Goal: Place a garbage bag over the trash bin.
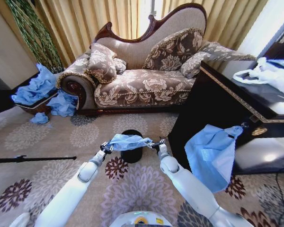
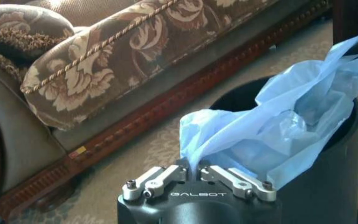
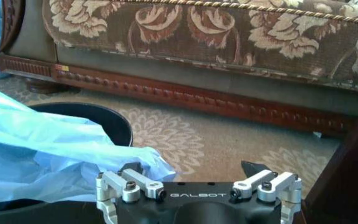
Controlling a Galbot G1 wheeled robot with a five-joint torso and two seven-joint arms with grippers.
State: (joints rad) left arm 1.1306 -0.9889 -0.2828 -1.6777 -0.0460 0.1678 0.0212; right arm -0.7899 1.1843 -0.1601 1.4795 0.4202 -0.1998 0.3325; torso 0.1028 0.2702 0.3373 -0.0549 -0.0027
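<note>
The small black trash bin [image 1: 132, 155] stands on the carpet in front of the sofa. The light blue garbage bag [image 1: 128, 141] is stretched across its top between my two grippers. My left gripper [image 1: 105, 147] is at the bin's left side. In the left wrist view that gripper [image 2: 197, 169] is shut on a bunched edge of the bag [image 2: 278, 126], which sags into the bin [image 2: 328, 177]. My right gripper [image 1: 158, 143] is at the bin's right side. In the right wrist view its fingers [image 3: 191, 168] stand wide apart, with the bag's edge [image 3: 54, 149] lying against one fingertip [image 3: 132, 168] beside the bin's rim [image 3: 98, 114].
A patterned sofa [image 1: 146, 80] stands behind the bin. On the right is a dark cabinet [image 1: 213, 104] with a larger blue bag [image 1: 212, 152] hanging on its front and white bags [image 1: 270, 73] on top. Blue bags [image 1: 35, 87] are heaped at the left. A black rod [image 1: 28, 159] lies on the carpet.
</note>
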